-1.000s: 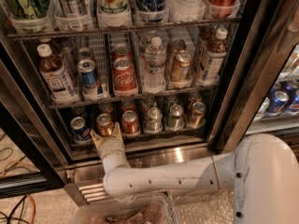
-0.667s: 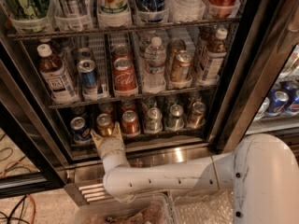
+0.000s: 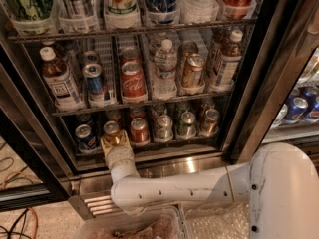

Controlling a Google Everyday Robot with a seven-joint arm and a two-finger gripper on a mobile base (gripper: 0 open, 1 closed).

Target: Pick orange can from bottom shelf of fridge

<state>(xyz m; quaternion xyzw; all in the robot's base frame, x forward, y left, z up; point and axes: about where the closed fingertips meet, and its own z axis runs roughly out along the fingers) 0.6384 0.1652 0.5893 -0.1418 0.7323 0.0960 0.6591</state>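
The fridge [image 3: 246, 93] stands open in front of me. On its bottom shelf [image 3: 172, 142] the orange can [image 3: 111, 130] stands second from the left, amber body and silver top. My gripper [image 3: 115, 144] is at the shelf's front edge, right at the base of this can, on the end of my white arm [image 3: 169, 190], which reaches in from the right. The gripper hides the can's lower part.
A blue can [image 3: 85, 136] stands left of the orange can and an orange-red can [image 3: 139, 130] right of it, then several silver and green cans. Bottles and taller cans fill the shelf above. The ribbed steel base panel [image 3: 94, 203] lies below.
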